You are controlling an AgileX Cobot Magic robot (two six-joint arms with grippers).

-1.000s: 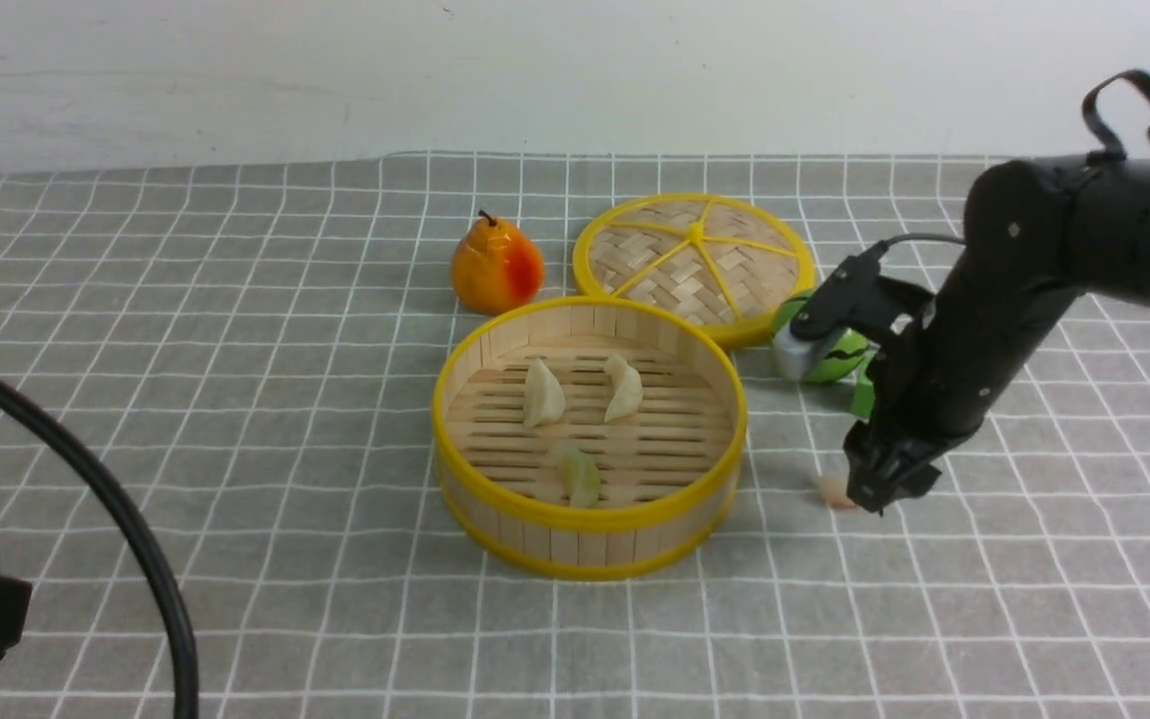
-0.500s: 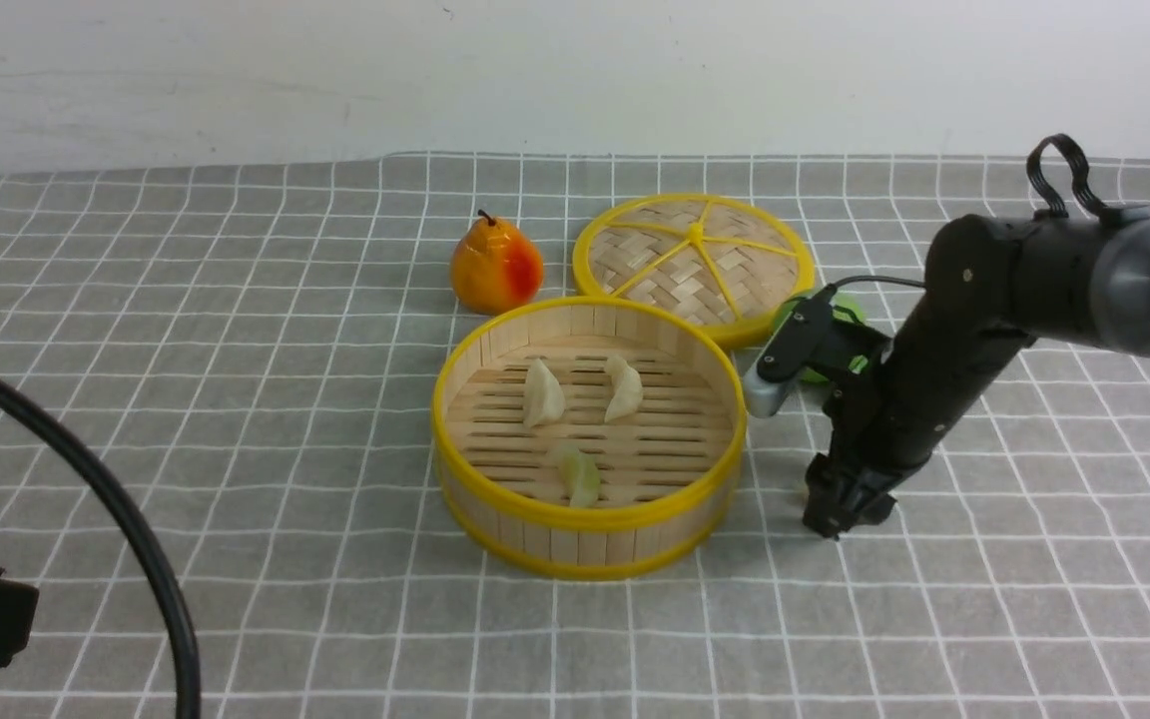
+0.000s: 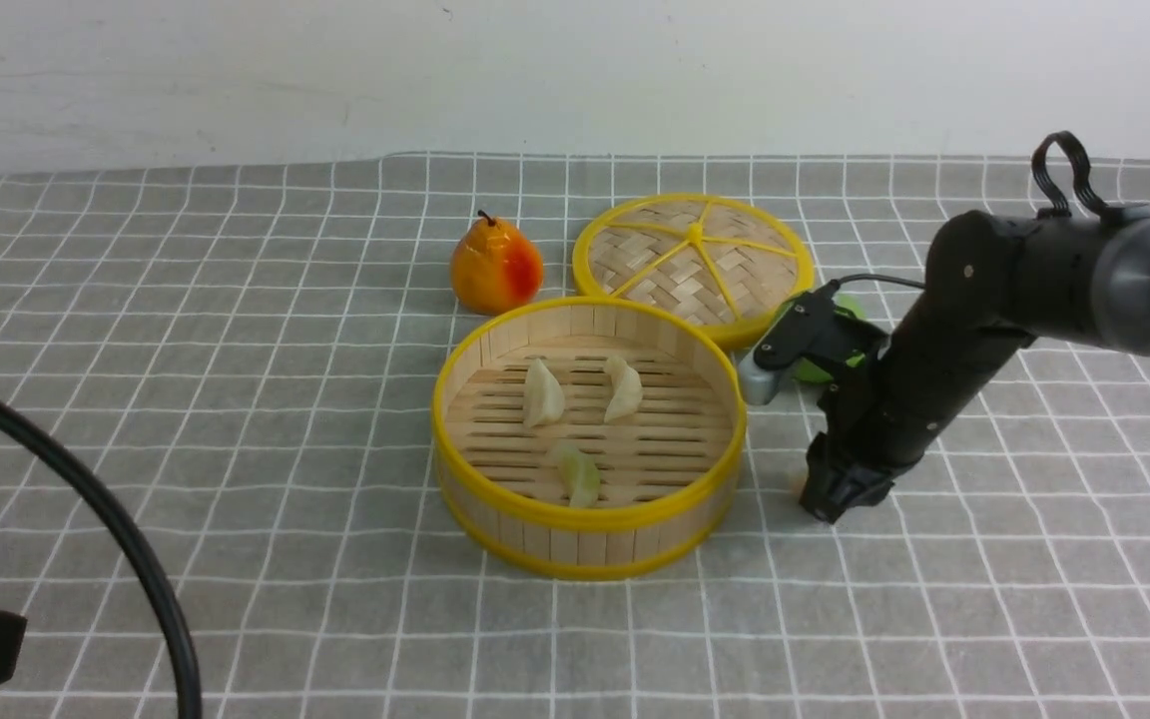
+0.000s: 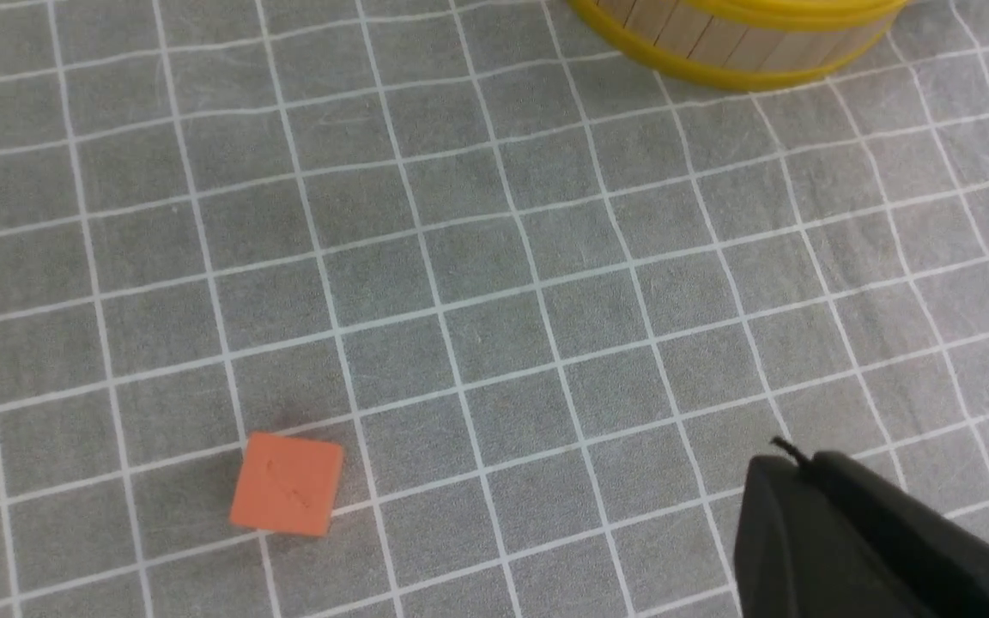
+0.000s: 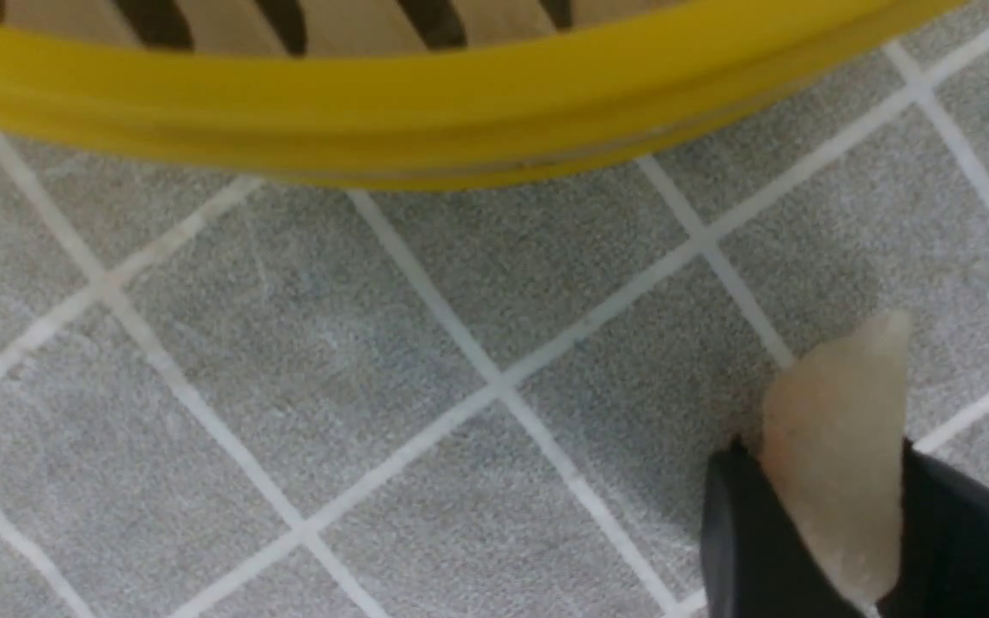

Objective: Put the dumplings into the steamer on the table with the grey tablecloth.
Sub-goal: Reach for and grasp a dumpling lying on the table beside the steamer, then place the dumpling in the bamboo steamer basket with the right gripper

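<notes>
The steamer (image 3: pixel 440 419) stands mid-table on the grey tablecloth (image 3: pixel 236 399), and three dumplings lie on its slats: two pale ones (image 3: pixel 543 392) (image 3: pixel 624 387) and a greenish one (image 3: pixel 580 474). Just right of the steamer, my right gripper (image 3: pixel 830 499) points down at the cloth. In the right wrist view its two fingers press both sides of a pinkish dumpling (image 5: pixel 838 446) lying on the cloth, close to the steamer's yellow rim (image 5: pixel 374 112). My left gripper (image 4: pixel 791 463) is shut and empty above bare cloth, short of the steamer's wall (image 4: pixel 735 51).
An orange-red pear (image 3: pixel 495 265) and the flat woven lid (image 3: pixel 695 255) lie behind the steamer. A green object (image 3: pixel 820 340) sits behind my right arm. A small orange block (image 4: pixel 287 483) lies near my left gripper. A black cable (image 3: pixel 126 529) arcs across the front left.
My right arm has swung left and down toward the steamer, and its jaws have closed round the pinkish dumpling, which now hides behind the gripper in the front view. The left gripper stays put.
</notes>
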